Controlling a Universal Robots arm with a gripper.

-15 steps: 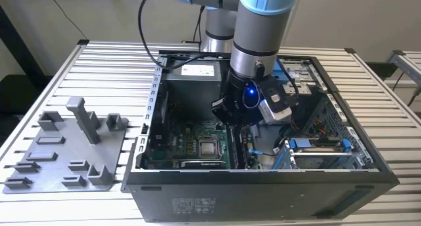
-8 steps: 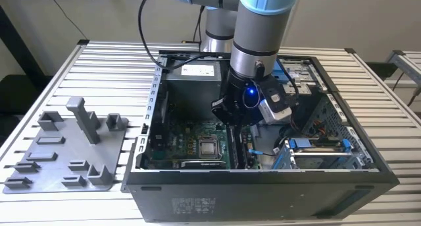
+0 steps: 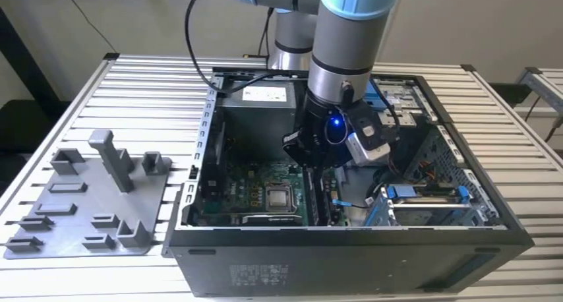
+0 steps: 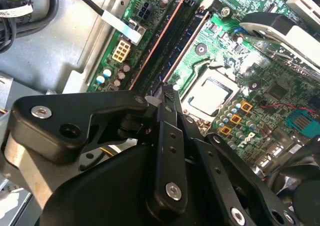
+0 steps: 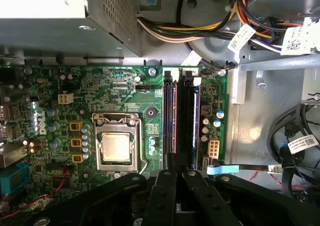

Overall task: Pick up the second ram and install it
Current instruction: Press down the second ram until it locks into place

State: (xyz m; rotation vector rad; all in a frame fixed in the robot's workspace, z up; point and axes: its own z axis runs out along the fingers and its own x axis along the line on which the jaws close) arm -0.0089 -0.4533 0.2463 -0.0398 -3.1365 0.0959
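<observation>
While sticks sit in the motherboard (image 5: 125,90) sockets (image 5: 179,121), the end effector (image 5: 175,178) hovers above them, fingers closed, holding nothing visible.

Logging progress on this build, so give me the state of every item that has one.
Computer case: lying on its side, open on top.
Processor: seated in its socket, uncovered.
Tool: inside the case, over the memory sockets' end.
Memory sockets: holding sticks.
Grey tray: flat, outside the case.
</observation>
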